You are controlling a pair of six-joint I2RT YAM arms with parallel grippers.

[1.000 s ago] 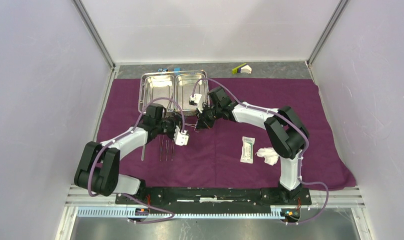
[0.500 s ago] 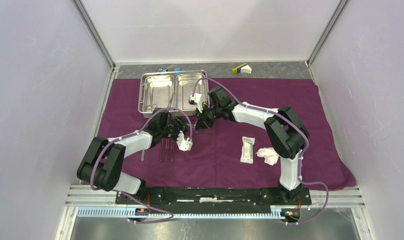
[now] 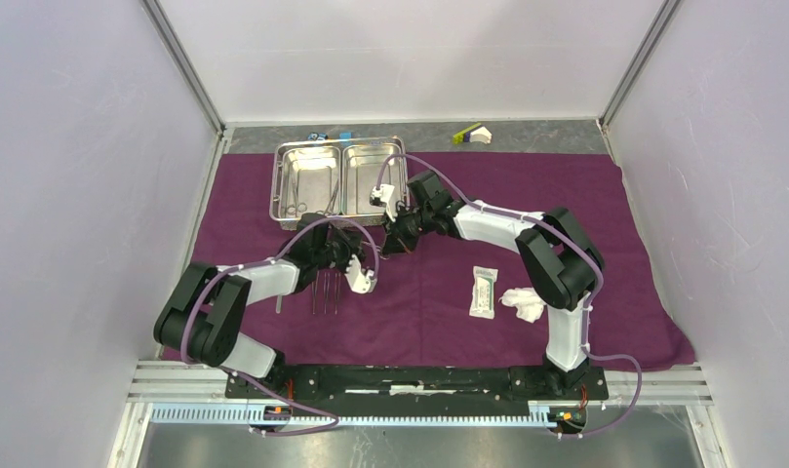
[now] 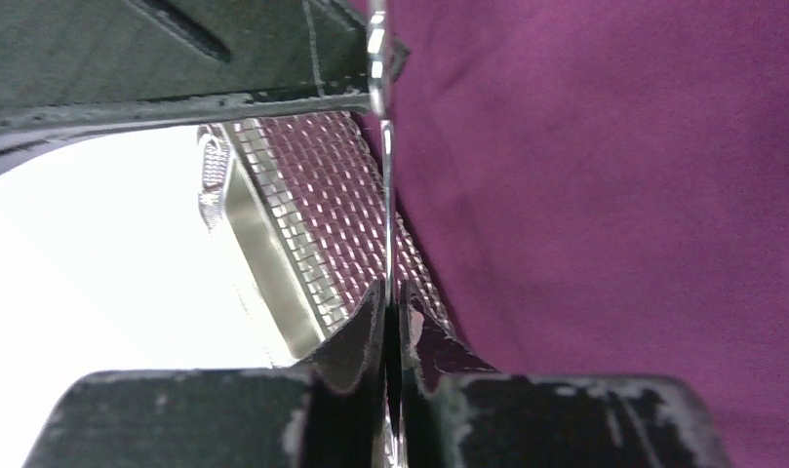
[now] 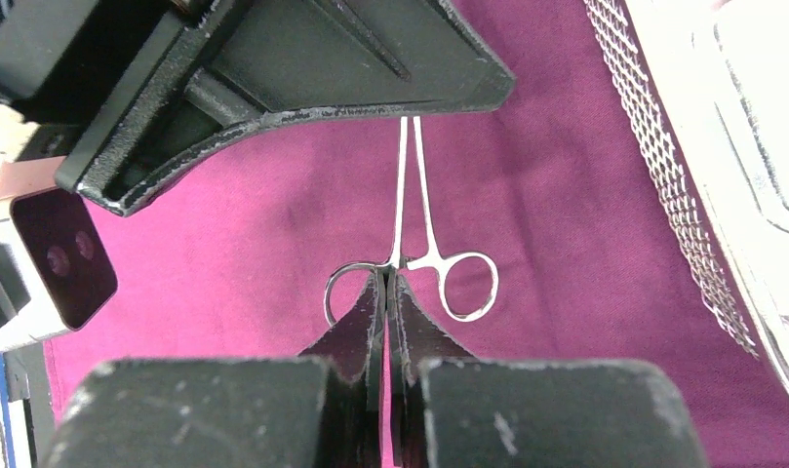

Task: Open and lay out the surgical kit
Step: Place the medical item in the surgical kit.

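Left hand (image 4: 392, 294), right hand (image 5: 385, 285) — both pinch one forceps (image 5: 400, 234).

R jaws pinch forceps (image 5: 400, 205) betw. ring handles, over purple cloth (image 5: 566, 244).

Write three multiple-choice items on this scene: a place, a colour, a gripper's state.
1. Where does the white packet lie? A under the cloth; B on the cloth beside the gauze; C off the cloth entirely.
2. The cloth is: A dark purple; B green; C white.
3. The right gripper is: A open; B shut on gauze; C shut on the forceps.
Key: B, packet and gauze lie side by side on cloth; A, top view shows purple; C, it pinches the forceps between the rings.
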